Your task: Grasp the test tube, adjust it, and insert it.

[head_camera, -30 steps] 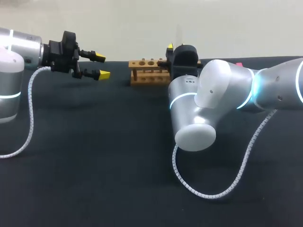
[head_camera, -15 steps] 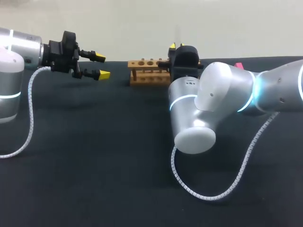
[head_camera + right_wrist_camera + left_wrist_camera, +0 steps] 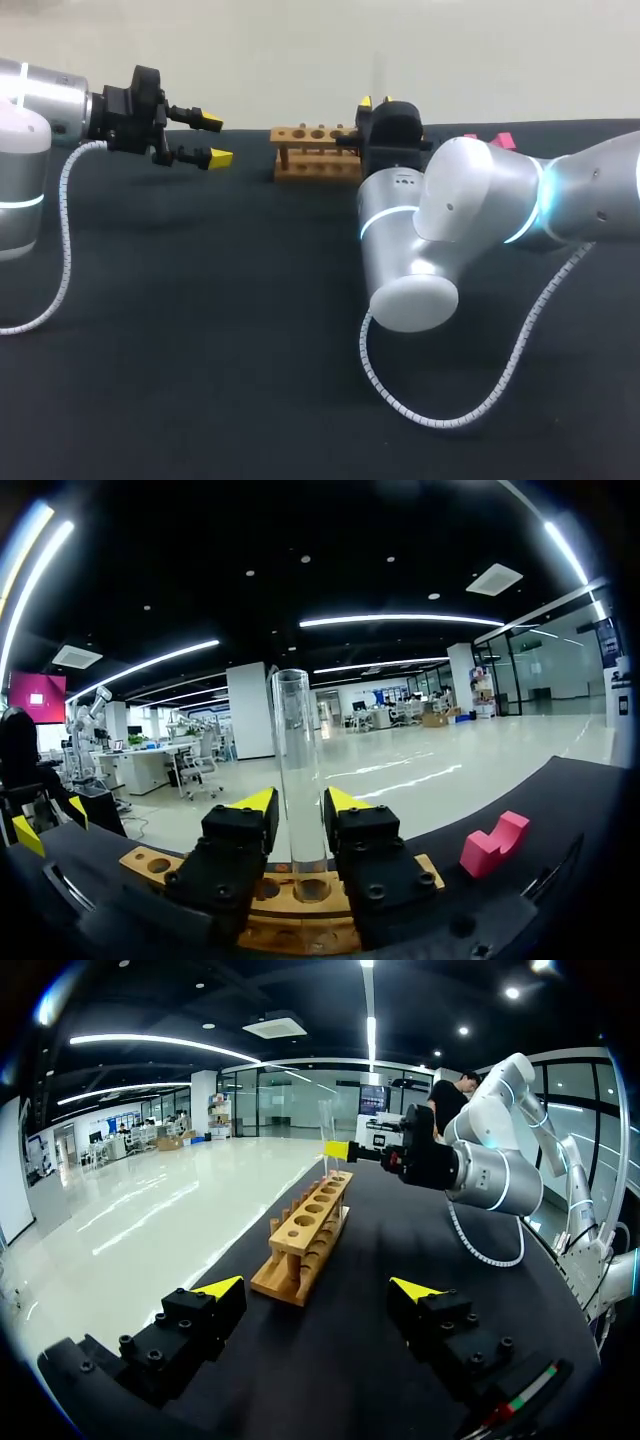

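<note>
two yellow-tipped fingers of our right gripper (image 3: 298, 802) press on a clear test tube (image 3: 297, 770) from both sides, with only the tube's width between them. the tube stands upright and rises well above the fingertips. its lower end sits at a hole in the wooden rack (image 3: 160, 865) just under the gripper, and we cannot tell whether it is already inside the hole. from above, the right gripper (image 3: 372, 102) hangs at the rack's (image 3: 312, 150) right end, and the tube (image 3: 377, 75) shows only as a faint upright line over it. our right arm (image 3: 450, 215) comes in from the right and bends low over the table, its spiral cable (image 3: 440, 415) looping down onto the cloth.

our left gripper (image 3: 214, 140) hovers well apart from the rack, on its left, fingers spread wide and holding nothing. looking out along those fingers, the left gripper (image 3: 318, 1290) points down the length of the rack (image 3: 305, 1235), which lies ahead of it with its row of round holes running away. at the rack's far end the right gripper (image 3: 337, 1150) holds the tube (image 3: 326, 1125) upright.

we can read no writing on the tube or rack. the table (image 3: 200, 330) is covered in a dark, matte cloth. a small pink block (image 3: 495, 845) lies on it beside the rack, on the right arm's side.
</note>
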{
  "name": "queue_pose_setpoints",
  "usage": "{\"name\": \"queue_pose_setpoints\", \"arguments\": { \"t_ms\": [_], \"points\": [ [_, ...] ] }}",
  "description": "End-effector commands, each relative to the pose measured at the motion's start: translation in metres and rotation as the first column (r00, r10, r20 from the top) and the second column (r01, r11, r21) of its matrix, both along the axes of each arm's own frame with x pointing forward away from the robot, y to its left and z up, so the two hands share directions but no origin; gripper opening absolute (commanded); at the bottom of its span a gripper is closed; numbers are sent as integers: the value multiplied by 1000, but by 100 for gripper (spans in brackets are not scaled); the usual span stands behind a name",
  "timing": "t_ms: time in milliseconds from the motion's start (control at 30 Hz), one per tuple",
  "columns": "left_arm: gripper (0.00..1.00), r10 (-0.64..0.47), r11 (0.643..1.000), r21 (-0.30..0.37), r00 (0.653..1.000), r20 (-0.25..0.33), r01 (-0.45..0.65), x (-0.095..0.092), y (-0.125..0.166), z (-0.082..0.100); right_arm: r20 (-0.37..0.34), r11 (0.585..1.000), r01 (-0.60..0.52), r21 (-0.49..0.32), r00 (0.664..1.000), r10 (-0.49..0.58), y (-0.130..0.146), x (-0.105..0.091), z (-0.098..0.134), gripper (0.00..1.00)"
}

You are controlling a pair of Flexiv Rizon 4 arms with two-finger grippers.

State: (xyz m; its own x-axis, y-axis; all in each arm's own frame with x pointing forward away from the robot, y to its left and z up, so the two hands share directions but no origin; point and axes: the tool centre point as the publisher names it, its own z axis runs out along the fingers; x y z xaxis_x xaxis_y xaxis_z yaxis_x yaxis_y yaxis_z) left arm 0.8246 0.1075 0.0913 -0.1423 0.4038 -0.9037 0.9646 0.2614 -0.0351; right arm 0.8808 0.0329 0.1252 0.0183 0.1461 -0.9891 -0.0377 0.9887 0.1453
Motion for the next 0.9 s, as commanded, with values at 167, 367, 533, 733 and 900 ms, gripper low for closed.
{"name": "queue_pose_setpoints", "arguments": {
  "t_ms": [167,367,533,733,900],
  "points": [
    [100,2,1000,-2,1000,5,-2,-1,0,-1,18,998,-63,0,998,63,-5,-7,1,46],
    [100,2,1000,-2,1000,5,-2,-1,0,-1,14,998,-63,6,998,63,-6,-12,5,100],
    [100,2,1000,-2,1000,5,-2,-1,0,-1,9,994,-103,41,995,103,-8,-20,10,100],
    [100,2,1000,-2,1000,5,-2,-1,0,-1,5,984,-166,67,986,166,-9,-29,14,100],
    [100,2,1000,-2,1000,5,-2,-1,0,-1,-5,978,-193,81,981,194,-9,-32,16,100]
  ]
}}
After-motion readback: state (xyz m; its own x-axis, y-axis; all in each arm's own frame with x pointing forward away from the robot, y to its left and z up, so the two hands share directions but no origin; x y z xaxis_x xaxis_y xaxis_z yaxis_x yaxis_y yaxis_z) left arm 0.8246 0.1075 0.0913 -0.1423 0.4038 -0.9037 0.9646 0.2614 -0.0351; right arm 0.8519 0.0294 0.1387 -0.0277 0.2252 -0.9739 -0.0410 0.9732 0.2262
